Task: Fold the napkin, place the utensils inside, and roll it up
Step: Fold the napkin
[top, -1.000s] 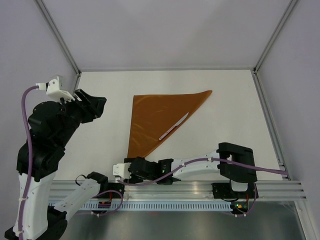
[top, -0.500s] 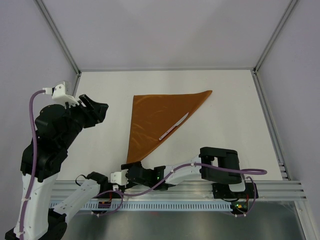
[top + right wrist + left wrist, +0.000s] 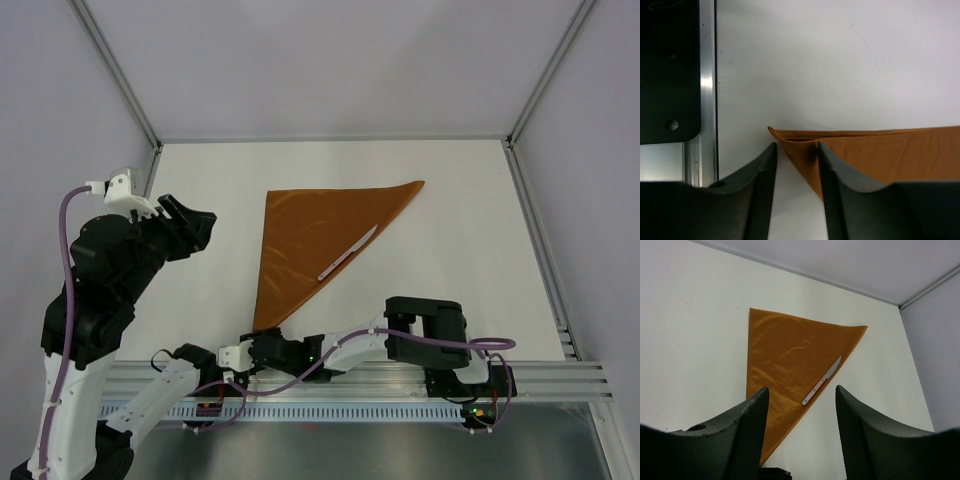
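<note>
Two end effectors are in view over a white desk point(image 3: 470, 200). On the desk lies the napkin point(image 3: 305, 230), folded to a rust-brown triangle: one corner far left, one far right, the long point toward the near edge. One utensil, a slim silvery knife point(image 3: 347, 252), rests on the cloth just along its right slanted edge, tip pointing far right.

Left end effector point(image 3: 801, 396) hangs raised at the left side of the desk, well apart from the napkin, its jaws spread wide with nothing between them.

Right end effector point(image 3: 796, 149) sits low at the near edge, at the napkin's near point. Its jaws are partly spread, the hemmed tip of the cloth between the fingertips with bare desk showing in the gap; no pinch is visible.
</note>
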{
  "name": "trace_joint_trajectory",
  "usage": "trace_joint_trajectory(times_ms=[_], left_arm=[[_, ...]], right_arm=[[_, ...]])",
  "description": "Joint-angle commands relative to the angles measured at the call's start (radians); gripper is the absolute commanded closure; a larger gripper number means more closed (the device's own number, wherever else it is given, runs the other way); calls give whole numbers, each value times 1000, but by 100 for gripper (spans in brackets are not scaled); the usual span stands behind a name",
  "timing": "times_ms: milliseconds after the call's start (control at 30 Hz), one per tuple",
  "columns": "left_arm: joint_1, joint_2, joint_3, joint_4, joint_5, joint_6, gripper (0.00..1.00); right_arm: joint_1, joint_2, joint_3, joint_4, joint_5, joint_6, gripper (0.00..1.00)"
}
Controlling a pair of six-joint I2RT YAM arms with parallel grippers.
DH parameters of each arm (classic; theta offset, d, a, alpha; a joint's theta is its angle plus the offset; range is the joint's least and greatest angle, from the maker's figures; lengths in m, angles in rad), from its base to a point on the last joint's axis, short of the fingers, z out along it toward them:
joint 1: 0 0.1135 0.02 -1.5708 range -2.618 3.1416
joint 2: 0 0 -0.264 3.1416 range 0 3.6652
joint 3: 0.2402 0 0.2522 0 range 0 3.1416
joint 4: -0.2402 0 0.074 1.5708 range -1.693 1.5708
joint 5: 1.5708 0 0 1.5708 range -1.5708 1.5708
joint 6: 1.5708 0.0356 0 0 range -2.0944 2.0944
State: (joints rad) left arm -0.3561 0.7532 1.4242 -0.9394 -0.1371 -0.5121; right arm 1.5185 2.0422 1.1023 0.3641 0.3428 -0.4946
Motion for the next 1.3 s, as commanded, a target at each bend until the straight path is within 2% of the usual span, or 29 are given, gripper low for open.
trace_joint_trajectory(times_ms=[0, 67, 333, 500, 800, 1033, 1267], left_arm=[[-1, -9, -19, 1, 19, -5, 40], [-1, -9, -25, 1, 22, -5, 40], [-1, -8, -30, 1, 27, 0, 40], [-1, -2, -33, 2, 24, 4, 40], [-1, 28, -33, 27, 48, 14, 39], [-1, 70, -38, 73, 83, 21, 39], [-1, 136, -47, 138, 132, 23, 40]], right_arm=[[0, 13, 31, 50, 21, -7, 61], [0, 13, 33, 45, 22, -10, 70], [-3, 10, 59, 18, 32, -7, 85], [-18, -10, 102, -39, 24, 37, 85], [-118, -54, 205, -230, -16, 183, 87], [-277, -92, 249, -361, -48, 274, 89], [-448, -160, 196, -456, -61, 317, 92]])
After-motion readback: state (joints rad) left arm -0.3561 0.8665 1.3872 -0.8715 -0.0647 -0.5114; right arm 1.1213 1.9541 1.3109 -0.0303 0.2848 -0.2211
